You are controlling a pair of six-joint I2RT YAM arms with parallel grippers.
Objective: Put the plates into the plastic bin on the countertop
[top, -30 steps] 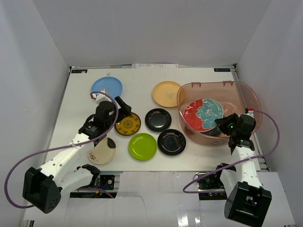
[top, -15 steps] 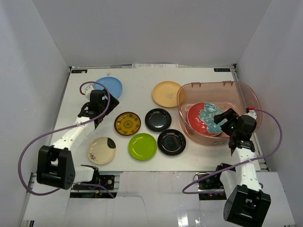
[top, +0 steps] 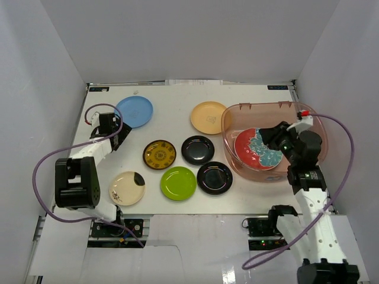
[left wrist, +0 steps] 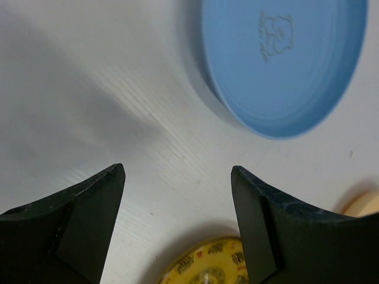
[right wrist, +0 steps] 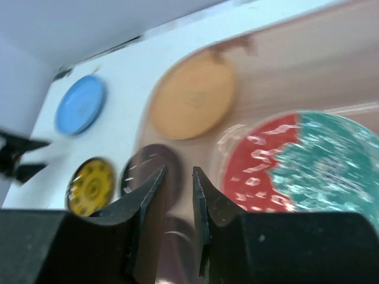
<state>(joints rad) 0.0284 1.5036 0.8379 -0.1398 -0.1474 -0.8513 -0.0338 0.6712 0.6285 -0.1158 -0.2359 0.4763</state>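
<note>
The plastic bin (top: 267, 105) stands at the right of the countertop (top: 172, 97) with a red-and-teal plate (top: 254, 151) lying inside. My right gripper (top: 265, 134) hovers over that plate; in the right wrist view its jaws (right wrist: 177, 171) stand a narrow gap apart with nothing between them. My left gripper (top: 116, 137) sits low just below-left of the light blue plate (top: 134, 111), wide open and empty (left wrist: 177, 171). That blue plate (left wrist: 284, 59) lies ahead of it, and the yellow patterned plate (left wrist: 207, 266) shows between its fingers.
Loose plates on the countertop: light blue, orange-yellow (top: 209, 117), yellow patterned (top: 160, 155), two black (top: 198, 149) (top: 214, 177), lime green (top: 178, 183), cream (top: 127, 188). White walls close in the left, back and right.
The right gripper let go of the red-and-teal plate, which now lies flat in the bin, and its jaws have widened slightly. The left arm swung from the yellow patterned plate toward the light blue plate.
</note>
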